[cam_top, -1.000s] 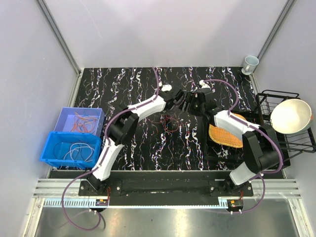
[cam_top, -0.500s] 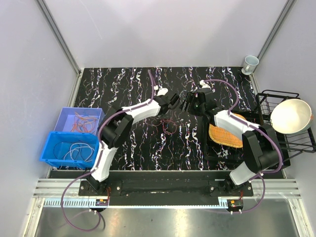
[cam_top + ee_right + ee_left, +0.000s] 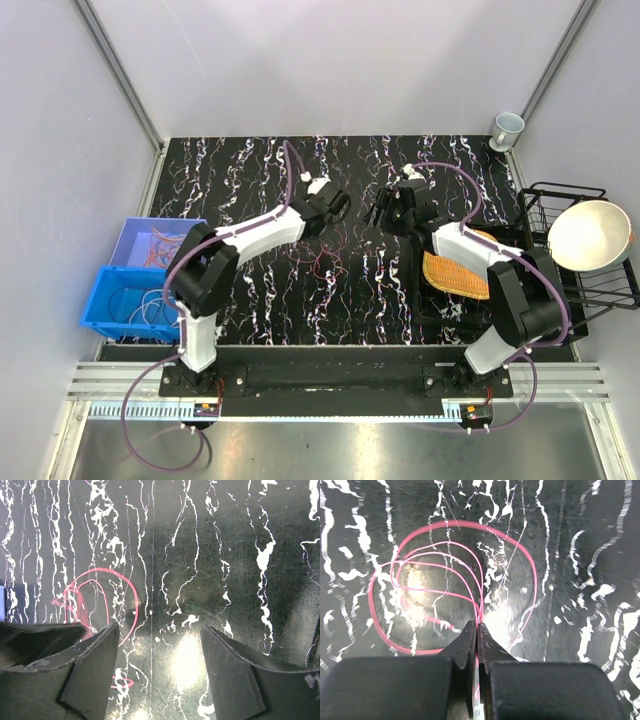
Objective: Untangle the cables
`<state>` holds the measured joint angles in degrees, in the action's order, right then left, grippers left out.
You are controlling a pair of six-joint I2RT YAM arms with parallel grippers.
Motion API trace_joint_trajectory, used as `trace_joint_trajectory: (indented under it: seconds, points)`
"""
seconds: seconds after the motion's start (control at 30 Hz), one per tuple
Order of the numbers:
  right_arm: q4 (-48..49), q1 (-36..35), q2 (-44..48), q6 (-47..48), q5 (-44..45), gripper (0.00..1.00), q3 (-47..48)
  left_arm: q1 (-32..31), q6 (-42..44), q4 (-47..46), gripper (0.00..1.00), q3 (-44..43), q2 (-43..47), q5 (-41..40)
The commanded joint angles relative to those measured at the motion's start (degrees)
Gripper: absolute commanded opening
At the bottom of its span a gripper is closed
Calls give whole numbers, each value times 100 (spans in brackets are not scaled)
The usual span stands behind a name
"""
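A thin red cable [image 3: 465,523] lies in several loose loops on the black marbled table [image 3: 250,170]. My left gripper [image 3: 477,627] is shut on it, with the strands bunched between the fingertips and running back between the jaws. From above, the left gripper [image 3: 335,205] hovers near the table's middle, and the red cable [image 3: 322,262] trails just below it. My right gripper [image 3: 385,212] faces it a short way to the right. In the right wrist view the right gripper [image 3: 159,626] stands open and empty over bare table, with the red cable [image 3: 137,600] off its left finger.
Two blue bins sit at the left edge, the pale one [image 3: 130,235] holding orange cables and the darker one [image 3: 100,315] holding whitish cables. A woven orange mat [image 3: 455,272] lies under the right arm. A black wire rack [image 3: 560,195] with a white bowl [image 3: 590,235] and a cup [image 3: 507,128] stand at the right.
The left gripper closed on the red cable and swung left, away from the right gripper, dragging the loops along. The right gripper stayed open and barely shifted.
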<state>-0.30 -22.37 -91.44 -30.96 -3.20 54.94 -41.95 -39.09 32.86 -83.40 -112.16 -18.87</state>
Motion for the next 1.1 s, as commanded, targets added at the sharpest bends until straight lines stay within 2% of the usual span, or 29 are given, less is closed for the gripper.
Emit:
trace_joint_trajectory:
  seconds: [0.0,0.3,0.5,1.07]
  points:
    - [65,49,-76,-33,-84,72,87,-14,121,-210,0,244,773,-2]
    - [65,66,-155,-42,-93,72,114,-15,358,88,0,509,1766,-309]
    - [73,75,-208,-59,-146,72,131,-15,604,493,0,201,2399,-591]
    - [100,84,-322,-77,-190,72,158,99,1026,1468,0,-669,3445,-1399]
